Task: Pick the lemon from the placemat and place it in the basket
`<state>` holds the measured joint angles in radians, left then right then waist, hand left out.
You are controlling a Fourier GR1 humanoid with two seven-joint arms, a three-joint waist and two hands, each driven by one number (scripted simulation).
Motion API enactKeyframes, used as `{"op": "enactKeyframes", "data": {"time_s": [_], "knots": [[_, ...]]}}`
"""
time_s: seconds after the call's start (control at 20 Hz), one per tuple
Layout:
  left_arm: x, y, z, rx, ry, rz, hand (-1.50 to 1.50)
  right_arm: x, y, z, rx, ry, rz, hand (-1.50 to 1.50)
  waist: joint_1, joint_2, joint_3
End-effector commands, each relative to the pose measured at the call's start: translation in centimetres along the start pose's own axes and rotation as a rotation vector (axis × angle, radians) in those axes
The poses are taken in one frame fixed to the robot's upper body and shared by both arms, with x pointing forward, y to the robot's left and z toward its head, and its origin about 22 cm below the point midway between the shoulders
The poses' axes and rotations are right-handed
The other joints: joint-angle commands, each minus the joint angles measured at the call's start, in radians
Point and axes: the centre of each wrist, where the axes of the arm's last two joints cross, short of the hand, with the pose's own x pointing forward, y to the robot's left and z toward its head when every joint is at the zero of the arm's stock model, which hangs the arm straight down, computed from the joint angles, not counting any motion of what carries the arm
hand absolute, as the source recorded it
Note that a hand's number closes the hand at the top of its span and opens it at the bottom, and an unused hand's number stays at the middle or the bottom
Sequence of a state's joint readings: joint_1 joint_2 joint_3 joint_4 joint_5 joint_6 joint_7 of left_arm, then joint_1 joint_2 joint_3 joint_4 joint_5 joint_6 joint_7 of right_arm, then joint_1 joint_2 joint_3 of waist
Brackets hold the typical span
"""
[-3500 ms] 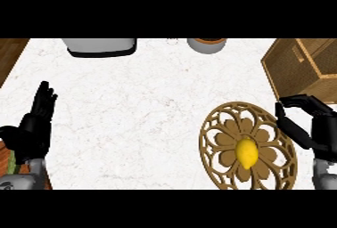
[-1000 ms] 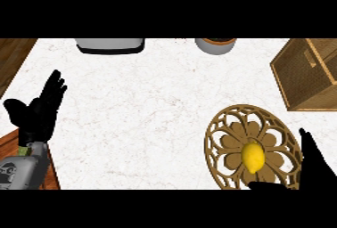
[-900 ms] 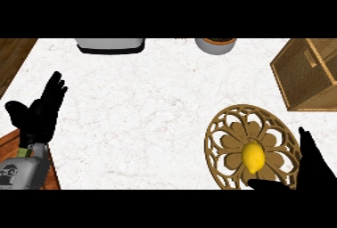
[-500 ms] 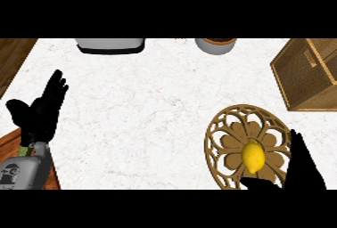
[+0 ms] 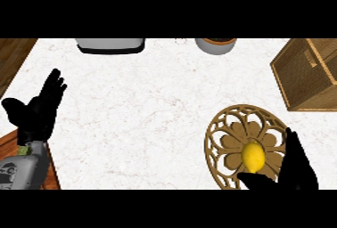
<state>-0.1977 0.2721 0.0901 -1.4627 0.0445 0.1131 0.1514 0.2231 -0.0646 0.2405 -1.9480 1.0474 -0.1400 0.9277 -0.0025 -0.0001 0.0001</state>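
Yellow lemon (image 5: 253,155) lies in the middle of the round wooden placemat (image 5: 227,129), just to the left of the right hand (image 5: 293,171) and just above its thumb. The lemon stands with its long side pointing away from the robot. The right hand comes in from the lower edge at the right. Its fingers are straight and point up, along the right rim of the placemat, and its thumb reaches to the left under the lemon. So the hand is open approx. fully, with the lemon between thumb and fingers but not closed in; it holds nothing. Whether the thumb touches the lemon I cannot tell, the dark shapes run together there.

The wooden basket (image 5: 309,75) is up from the right hand, at the right edge of the white marble counter (image 5: 145,116), well apart from the placemat and w/o contact with the hand.

The left hand (image 5: 36,113) shows at the left edge, open with fingers up and thumb to the side, resting, w/ nothing in it. Far up and right from it, at the back edge of the counter, there is a grey appliance (image 5: 110,44), and further right a grey pot (image 5: 216,44) w/ brown content.
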Motion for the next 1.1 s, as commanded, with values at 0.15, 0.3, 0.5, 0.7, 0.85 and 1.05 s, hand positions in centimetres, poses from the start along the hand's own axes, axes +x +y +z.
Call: {"op": "enactKeyframes", "data": {"time_s": [0.15, 0.3, 0.5, 0.7, 0.85, 1.05], "knots": [[-0.3, 0.0, 0.6, -0.002, 0.003, -0.017, 0.00, -2.0, 0.5, -2.3, 0.002, 0.057, 0.055, -1.50, 0.001, 0.000, 0.000], [1.2, 1.4, 0.7, -0.004, -0.002, 0.005, 0.00, -0.2, 0.9, -1.6, -0.011, 0.052, 0.056, -1.50, 0.002, -0.001, 0.000], [-0.2, -1.4, -0.4, -0.005, 0.003, 0.000, 0.00, 0.2, 2.6, -2.2, -0.004, 0.055, 0.056, -1.50, 0.000, 0.000, 0.000], [-0.3, 0.4, 0.4, -0.005, -0.007, -0.007, 0.00, 0.3, 2.5, -1.4, 0.007, 0.055, 0.066, -1.50, 0.001, 0.000, 0.000], [2.0, -1.9, 0.2, -0.006, 0.003, 0.000, 0.00, -0.9, 3.8, -1.7, 0.026, 0.056, 0.072, -1.50, 0.000, 0.000, 0.000], [0.4, 0.6, 0.8, 0.011, 0.007, 0.001, 0.00, -3.3, 5.4, -5.1, 0.020, 0.098, 0.068, -1.50, 0.005, 0.000, 0.000]]}}
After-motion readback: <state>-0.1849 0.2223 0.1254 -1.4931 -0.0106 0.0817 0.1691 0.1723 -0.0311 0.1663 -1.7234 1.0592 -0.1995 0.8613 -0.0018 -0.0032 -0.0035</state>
